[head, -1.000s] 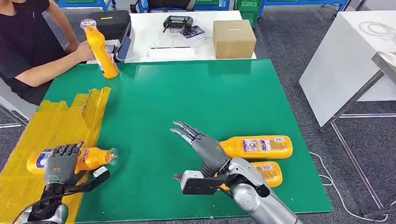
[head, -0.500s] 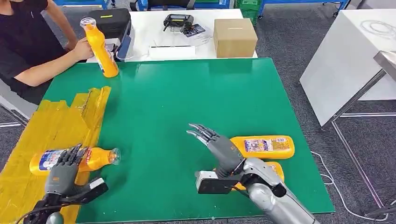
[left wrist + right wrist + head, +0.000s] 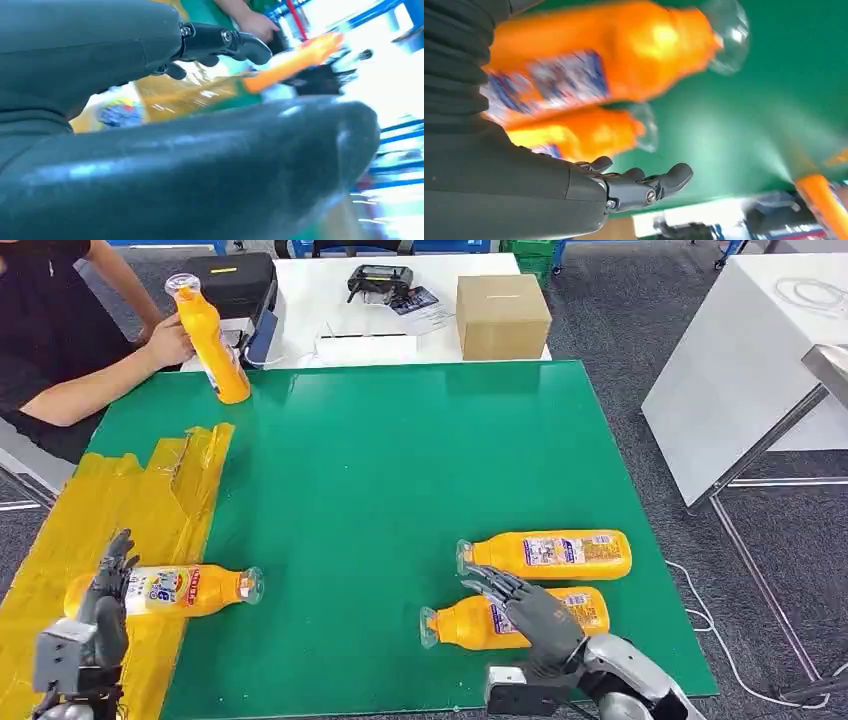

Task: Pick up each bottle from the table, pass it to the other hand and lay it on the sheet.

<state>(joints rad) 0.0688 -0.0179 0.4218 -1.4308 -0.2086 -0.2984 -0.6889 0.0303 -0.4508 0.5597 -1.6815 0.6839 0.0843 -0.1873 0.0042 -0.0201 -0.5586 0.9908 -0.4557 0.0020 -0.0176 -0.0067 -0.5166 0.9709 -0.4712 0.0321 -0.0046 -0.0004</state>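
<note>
Head view showed the right hand [image 3: 530, 618] low at the near edge of the green table [image 3: 400, 460], its fingers spread apart and holding nothing, stretched over the nearer bottle [image 3: 470, 625]; whether they touched it could not be told. That bottle lay on its side with its clear cap pointing left, and a second bottle [image 3: 548, 555] lay just beyond it, parallel, cap also left, both close to the table's right edge. The right wrist view showed the same two bottles beside the hand's dark fingers [image 3: 649, 187], which were extended and held nothing. To the left of the two bottles, broad bare green stretched across the middle of the table toward the yellow sheet [image 3: 110, 510], which covered the table's left side. The left hand [image 3: 105, 590] stood at the near left corner, fingers apart and holding nothing, just beside the base end of a third bottle [image 3: 175, 590] that lay on the sheet with its cap end reaching onto the green. At the far left corner a fourth bottle stood upright near a person's hand [image 3: 170, 340] at the table's far edge. A cardboard box [image 3: 500, 315] sat on the white table [image 3: 330, 300] beyond.
</note>
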